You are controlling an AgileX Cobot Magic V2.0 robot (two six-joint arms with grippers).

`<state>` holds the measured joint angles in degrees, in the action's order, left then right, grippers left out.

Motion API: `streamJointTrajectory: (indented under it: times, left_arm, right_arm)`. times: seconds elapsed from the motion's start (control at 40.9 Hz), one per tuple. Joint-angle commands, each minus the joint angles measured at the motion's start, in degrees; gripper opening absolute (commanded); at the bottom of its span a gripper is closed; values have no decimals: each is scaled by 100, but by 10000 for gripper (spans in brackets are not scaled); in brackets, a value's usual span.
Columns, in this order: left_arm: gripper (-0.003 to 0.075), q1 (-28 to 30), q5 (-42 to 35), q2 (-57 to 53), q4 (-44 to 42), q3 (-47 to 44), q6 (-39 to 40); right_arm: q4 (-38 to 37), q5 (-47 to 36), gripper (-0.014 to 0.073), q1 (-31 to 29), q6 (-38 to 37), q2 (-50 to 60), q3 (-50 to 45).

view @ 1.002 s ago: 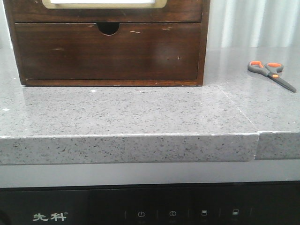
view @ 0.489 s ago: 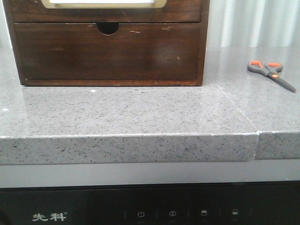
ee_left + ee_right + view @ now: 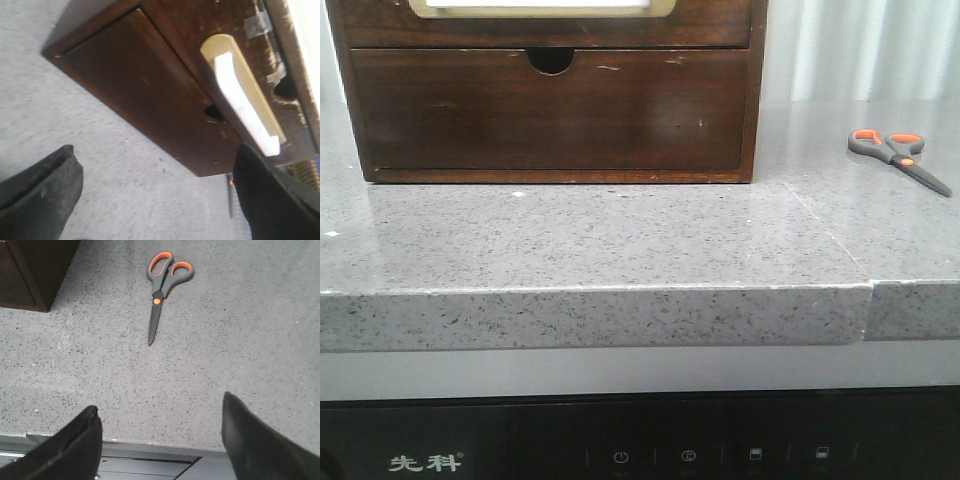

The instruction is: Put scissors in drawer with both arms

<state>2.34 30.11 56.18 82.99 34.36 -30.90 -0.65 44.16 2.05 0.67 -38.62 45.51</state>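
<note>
The left gripper (image 3: 155,200) stands wide open and holds nothing; its two dark fingers (image 3: 40,195) frame the front of the cabinet (image 3: 150,100). The right gripper (image 3: 160,440) is also wide open and empty, above the near edge of the counter (image 3: 225,365).

The task looks to be at its very beginning. The scissors (image 3: 162,287) lie flat and closed on the counter, toward its right edge and well apart from the cabinet, with the blades pointing to the near edge. The right gripper faces them but does not touch them.

The drawer (image 3: 240,105) with the white panel in a brass frame is shut, and so is the plain drawer (image 3: 550,110) with the notch under it. What is inside them is hidden.

All steps remain: to pull the drawer open, to pick up the scissors, to put them in, perhaps to close it.
</note>
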Motion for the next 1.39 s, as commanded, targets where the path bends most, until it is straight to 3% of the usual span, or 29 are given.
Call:
streamJointTrajectory:
  times: [0.0, 0.196, 0.489, 1.1, 1.222, 1.369]
  left_arm:
    - [598, -41, 419, 258, 1273, 321, -985]
    - [598, -41, 1395, 958, 2360, 627, -1799]
    - [598, -41, 2302, 1951, 2360, 1376, -1810]
    - [595, -354, 2583, 3216, 2360, 2590, -1437]
    - [516, -354, 2572, 3258, 2360, 2616, -1437]
    - [326, -342, 2375, 3258, 2360, 2616, -1437]
  right_arm:
    - [33, -370, 528, -6, 28, -33, 181]
    - [65, -376, 528, -6, 28, -33, 181]
    - [65, -376, 528, -6, 28, -33, 181]
    - [65, -376, 528, -6, 28, -33, 181]
    - [65, -370, 528, -6, 28, -33, 181]
    - [65, -370, 528, -6, 28, -33, 181]
